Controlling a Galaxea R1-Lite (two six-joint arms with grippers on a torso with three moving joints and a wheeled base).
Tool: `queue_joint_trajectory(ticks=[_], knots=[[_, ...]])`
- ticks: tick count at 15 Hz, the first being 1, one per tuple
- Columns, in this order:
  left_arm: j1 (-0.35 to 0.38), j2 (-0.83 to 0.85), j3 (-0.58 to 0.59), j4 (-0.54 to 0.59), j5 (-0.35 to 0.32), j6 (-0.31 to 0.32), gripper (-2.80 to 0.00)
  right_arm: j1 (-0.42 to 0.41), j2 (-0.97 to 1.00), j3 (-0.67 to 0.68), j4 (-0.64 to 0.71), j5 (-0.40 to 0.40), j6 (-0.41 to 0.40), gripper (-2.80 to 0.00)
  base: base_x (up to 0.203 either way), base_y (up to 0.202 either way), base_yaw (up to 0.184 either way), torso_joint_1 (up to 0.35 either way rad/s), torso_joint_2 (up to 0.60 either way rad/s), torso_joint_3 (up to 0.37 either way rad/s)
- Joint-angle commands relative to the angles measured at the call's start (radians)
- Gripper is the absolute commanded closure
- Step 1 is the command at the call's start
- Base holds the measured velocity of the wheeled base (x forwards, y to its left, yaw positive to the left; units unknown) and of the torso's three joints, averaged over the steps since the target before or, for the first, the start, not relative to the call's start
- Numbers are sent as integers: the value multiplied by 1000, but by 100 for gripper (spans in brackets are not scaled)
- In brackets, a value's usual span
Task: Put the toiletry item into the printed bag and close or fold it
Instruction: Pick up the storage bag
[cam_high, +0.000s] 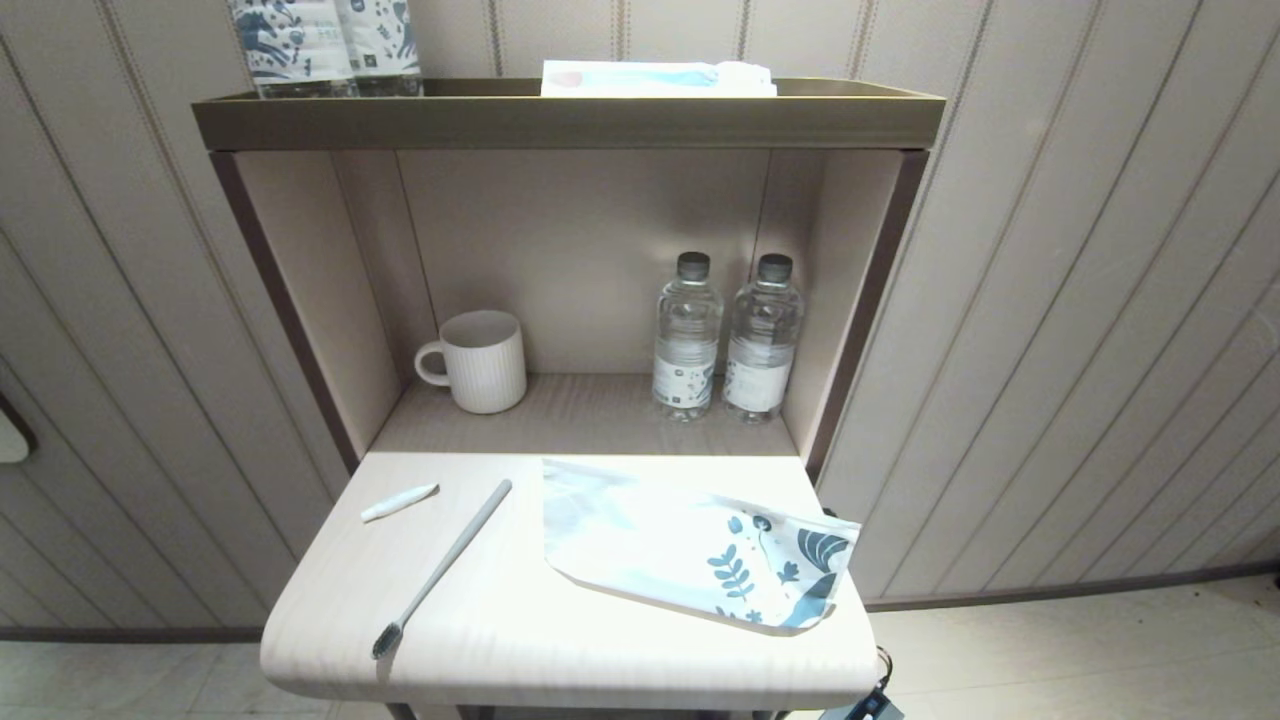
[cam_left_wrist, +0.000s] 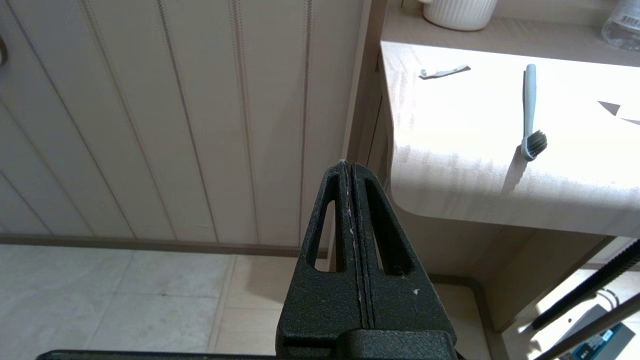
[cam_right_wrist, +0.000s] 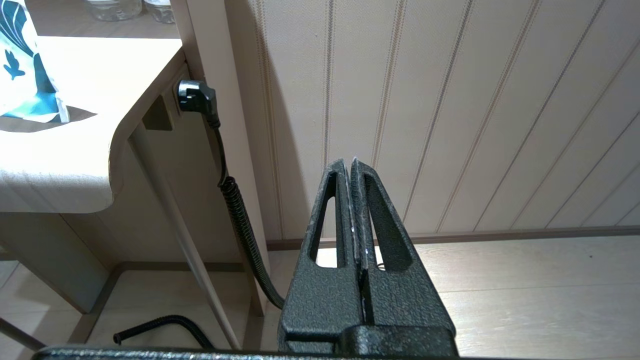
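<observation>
The printed bag (cam_high: 690, 545) lies flat on the right half of the pale table (cam_high: 520, 640), its blue leaf print at the right end, which shows again in the right wrist view as the bag (cam_right_wrist: 22, 75). A grey toothbrush (cam_high: 445, 565) lies diagonally left of it, bristles toward the front edge; the left wrist view shows the toothbrush (cam_left_wrist: 530, 107) too. A small white tube (cam_high: 399, 502) rests at the far left. My left gripper (cam_left_wrist: 348, 163) hangs shut and empty beside the table's left side. My right gripper (cam_right_wrist: 350, 161) hangs shut and empty beside the table's right side. Neither shows in the head view.
Behind the table is a shelf niche with a ribbed white mug (cam_high: 480, 360) and two water bottles (cam_high: 727, 340). The top shelf (cam_high: 570, 118) carries blue-printed bottles (cam_high: 325, 45) and a flat white-and-blue packet (cam_high: 655, 78). A black plug and coiled cable (cam_right_wrist: 235, 200) hang under the table's right side.
</observation>
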Motion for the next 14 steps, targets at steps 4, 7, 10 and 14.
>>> queue_joint_trajectory(ticks=[4,7,10,14], knots=[[0,0,0,0,1,0,0,0,0,0,3,6,-18,0,0,0,0,0,0,0],[0,0,0,0,1,0,0,2,20,-112,57,25,-21,0,0,0,0,0,0,0],[0,0,0,0,1,1,0,4,150,-340,145,60,-21,0,0,0,0,0,0,0],[0,0,0,0,1,1,0,36,489,-529,151,78,-2,0,0,0,0,0,0,0]])
